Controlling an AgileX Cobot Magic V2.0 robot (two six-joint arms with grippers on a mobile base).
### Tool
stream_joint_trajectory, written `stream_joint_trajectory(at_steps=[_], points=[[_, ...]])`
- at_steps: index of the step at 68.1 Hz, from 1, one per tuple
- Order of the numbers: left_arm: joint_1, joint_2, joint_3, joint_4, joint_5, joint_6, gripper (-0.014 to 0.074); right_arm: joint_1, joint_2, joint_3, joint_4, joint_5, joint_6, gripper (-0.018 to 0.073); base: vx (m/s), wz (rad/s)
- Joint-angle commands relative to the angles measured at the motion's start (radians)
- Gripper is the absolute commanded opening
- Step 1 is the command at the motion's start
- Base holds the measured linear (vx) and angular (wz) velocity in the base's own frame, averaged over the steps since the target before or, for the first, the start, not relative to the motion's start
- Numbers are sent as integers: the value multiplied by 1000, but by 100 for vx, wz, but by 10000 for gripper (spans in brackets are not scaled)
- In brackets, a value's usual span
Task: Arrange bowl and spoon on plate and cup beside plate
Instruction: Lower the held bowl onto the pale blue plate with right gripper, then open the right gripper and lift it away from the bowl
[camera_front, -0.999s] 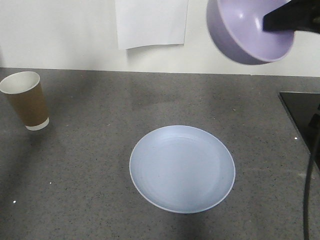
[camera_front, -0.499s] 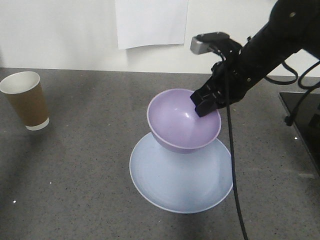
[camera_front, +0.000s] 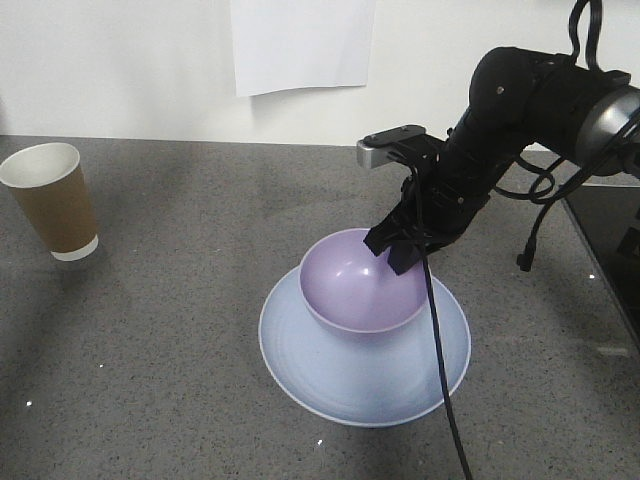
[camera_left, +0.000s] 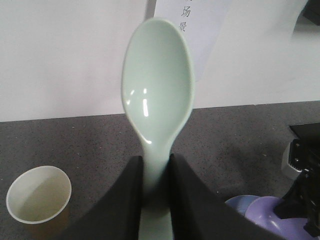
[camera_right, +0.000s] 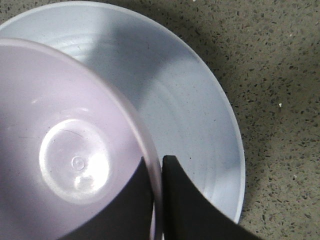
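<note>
Lavender bowl (camera_front: 362, 290) sits on plate (camera_front: 320, 375), rim pinched by right gripper (camera_front: 395, 252).
Left gripper (camera_left: 156, 162) clamps spoon (camera_left: 157, 80) by its handle, head pointing forward; bowl lies down to its right.

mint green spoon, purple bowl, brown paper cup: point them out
pale mint-green plastic spoon (camera_left: 157, 85): left wrist view, oval head
round lavender-purple plastic bowl (camera_front: 345, 290): front view, inner wall
brown paper cup (camera_front: 58, 210): front view, brown side wall
</note>
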Motion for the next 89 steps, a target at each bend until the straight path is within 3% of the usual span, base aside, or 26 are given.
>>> stream_joint_trajectory(at_steps=[1, 41, 74, 75, 89], points=[[0, -22, -27, -32, -60, 2, -6, 1, -51, -23, 17, 39, -3, 8, 0, 0], [0, -22, -27, -32, -58, 2, -6, 48, -28, -23, 12, 39, -2, 58, 0, 0], [0, -22, -27, -32, -41, 2, -6, 55, -37, -27, -118, 39, 24, 366, 0, 0], [0, -22, -27, -32, -40, 2, -6, 55, -63, -59, -136, 39, 26, 429, 0, 0], [0, -22, -27, -32, -41, 2, -6, 55, -125, -188, -193, 39, 58, 445, 0, 0]])
